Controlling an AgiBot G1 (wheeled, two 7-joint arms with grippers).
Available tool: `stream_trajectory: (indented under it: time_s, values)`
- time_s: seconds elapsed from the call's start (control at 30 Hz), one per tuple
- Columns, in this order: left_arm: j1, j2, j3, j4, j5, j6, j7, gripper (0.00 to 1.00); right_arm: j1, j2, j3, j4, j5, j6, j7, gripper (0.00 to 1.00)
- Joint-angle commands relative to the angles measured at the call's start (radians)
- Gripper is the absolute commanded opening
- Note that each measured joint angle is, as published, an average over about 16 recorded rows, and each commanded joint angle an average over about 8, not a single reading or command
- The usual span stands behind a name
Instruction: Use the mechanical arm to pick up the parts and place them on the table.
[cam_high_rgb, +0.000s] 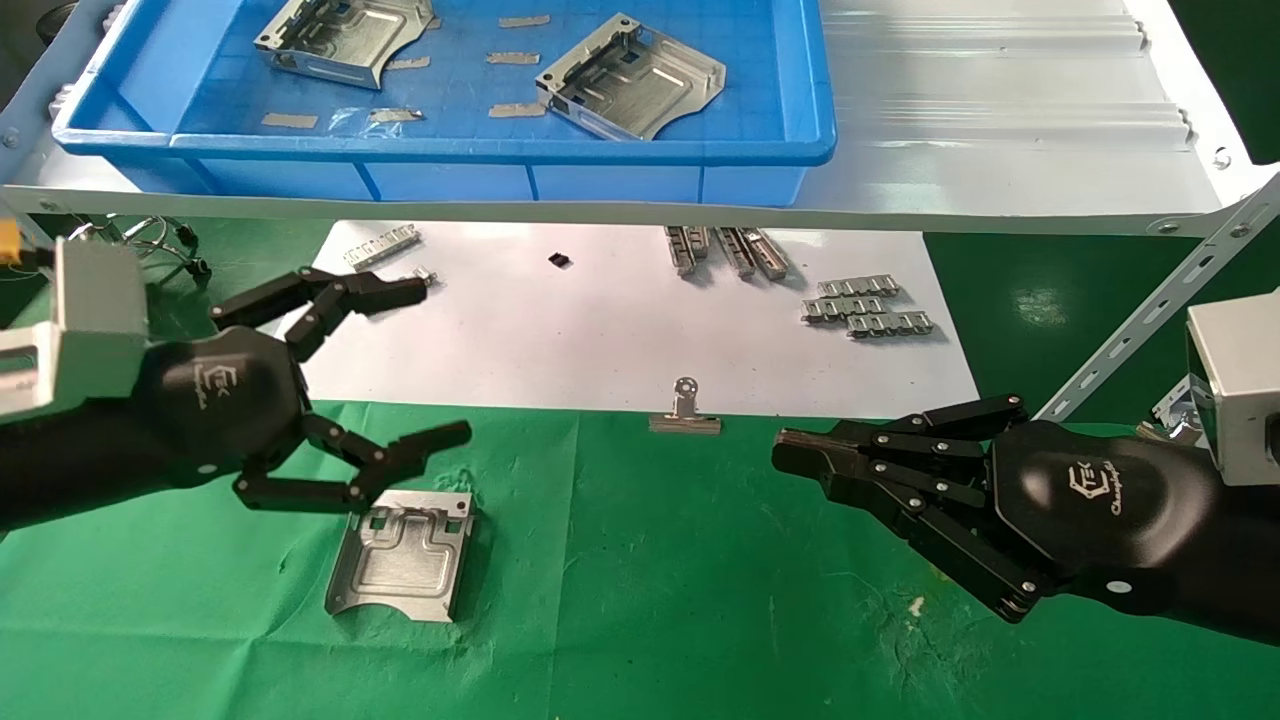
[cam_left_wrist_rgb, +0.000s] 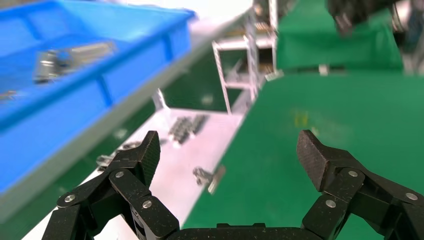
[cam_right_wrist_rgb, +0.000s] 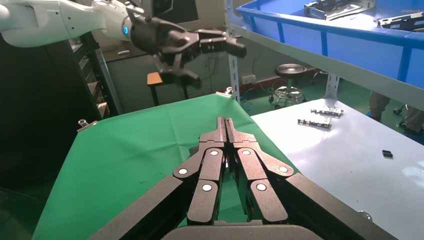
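One silvery stamped part (cam_high_rgb: 402, 566) lies flat on the green cloth of the table (cam_high_rgb: 700, 620), just below my left gripper (cam_high_rgb: 425, 365). The left gripper is open and empty, hovering above the part's far edge; its fingers (cam_left_wrist_rgb: 142, 160) spread wide in the left wrist view. Two more parts (cam_high_rgb: 345, 35) (cam_high_rgb: 632, 80) lie in the blue bin (cam_high_rgb: 500, 150) on the grey shelf. My right gripper (cam_high_rgb: 800, 455) is shut and empty, resting low over the green cloth at the right; its fingertips (cam_right_wrist_rgb: 226, 125) are pressed together.
A white paper sheet (cam_high_rgb: 600, 330) carries small ridged metal strips (cam_high_rgb: 868, 305) (cam_high_rgb: 725, 250) and a tiny black piece (cam_high_rgb: 559, 260). A silver binder clip (cam_high_rgb: 685, 408) sits at the sheet's near edge. The grey shelf (cam_high_rgb: 1000, 130) overhangs the back.
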Motion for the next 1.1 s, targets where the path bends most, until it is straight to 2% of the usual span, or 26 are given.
stream_trajectory:
  time_s: [0.03,0.23,1.1]
  values:
    - [0.008,0.003,-0.014,0.015,-0.044,0.005,-0.002,1.00,0.000,0.000,0.000,0.000,0.000,0.000,0.000,1.00]
    - [0.027,0.004,-0.049,0.012,-0.074,0.027,-0.033,1.00,0.000,0.000,0.000,0.000,0.000,0.000,0.000,1.00]
    - [0.126,0.026,-0.240,-0.075,0.040,0.158,-0.201,1.00,0.000,0.000,0.000,0.000,0.000,0.000,0.000,1.00]
